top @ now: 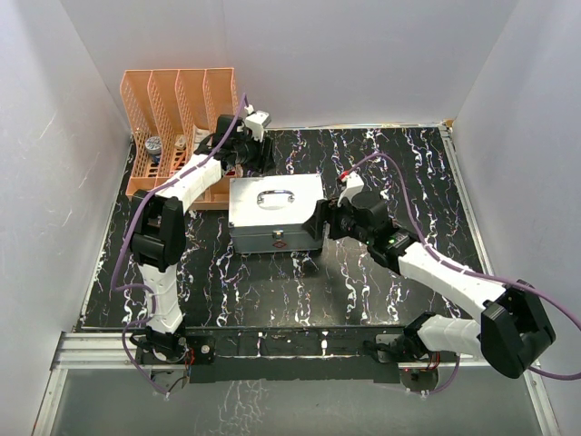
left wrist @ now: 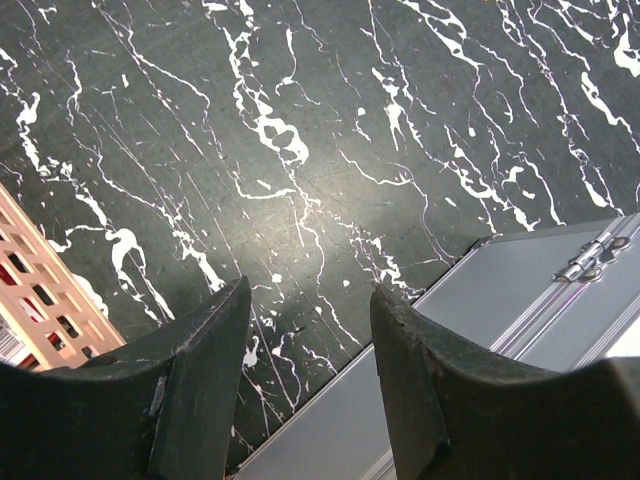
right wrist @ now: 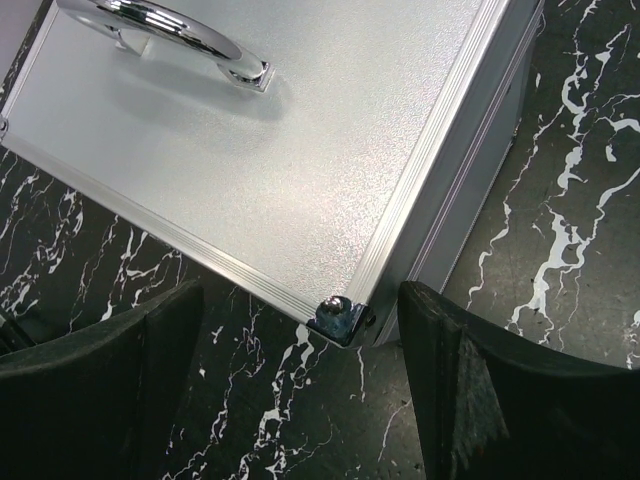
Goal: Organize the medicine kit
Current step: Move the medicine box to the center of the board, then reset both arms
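currently listed: one medicine kit, a silver-grey metal case, lid shut, standing on the black marbled table.

position: just ahead of the right gripper, whose fingers stand wide apart. the case's chrome corner cap sits between and beyond their tips, with nothing clamped. the left gripper hangs behind the case, fingers part-way apart and empty. the hinged back wall lies off its right finger, hinge in sight.

orientation: long axis runs left to right across the table. the top handle faces up and lies along that axis. the front is turned away from the left gripper, toward the arm bases.

handling, as judged: rigid, probably hefty, with hard corners and pebbled sheet likely slippery under the pads. best holds seem to be the handle for lifting, the short end walls for sliding or steadying, and the lid's front edge for opening.

also present: orange file rack, left of the left gripper.
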